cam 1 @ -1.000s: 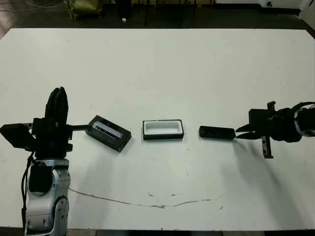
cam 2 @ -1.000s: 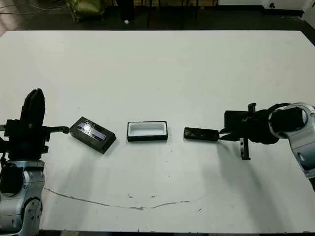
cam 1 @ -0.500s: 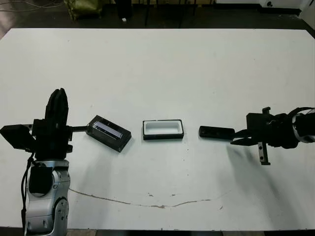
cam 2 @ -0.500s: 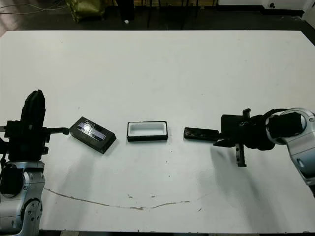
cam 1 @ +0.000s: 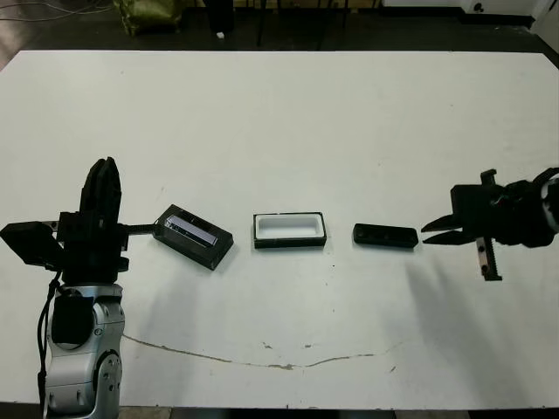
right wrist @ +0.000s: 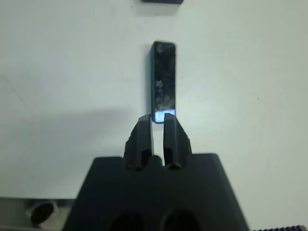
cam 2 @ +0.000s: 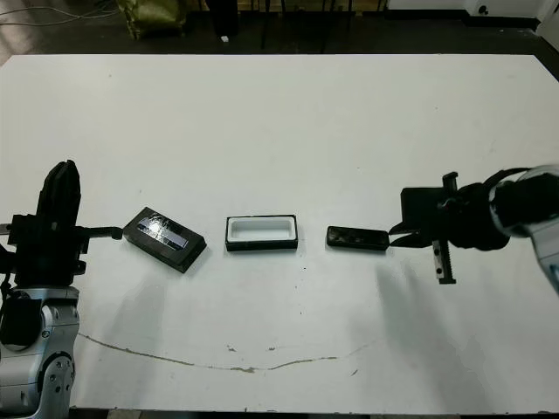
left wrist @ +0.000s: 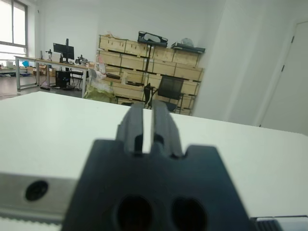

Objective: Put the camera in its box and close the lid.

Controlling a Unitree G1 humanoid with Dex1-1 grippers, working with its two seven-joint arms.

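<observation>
The camera (cam 1: 384,236) lies flat on the table, just right of the box (cam 1: 289,230), its long axis pointing straight at the right gripper (cam 1: 433,234). That gripper hovers at its near end, fingers nearly together, holding nothing. The left gripper (cam 1: 103,188), pressed together, is well apart.

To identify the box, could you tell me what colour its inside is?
White inside the black box, clearest in the left eye view.

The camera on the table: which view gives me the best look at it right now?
The right wrist view: the camera fills the middle of the picture, lengthwise ahead of the right gripper. Both eye views show it small, lying flat between the box and that gripper. The left wrist view does not show it.
</observation>
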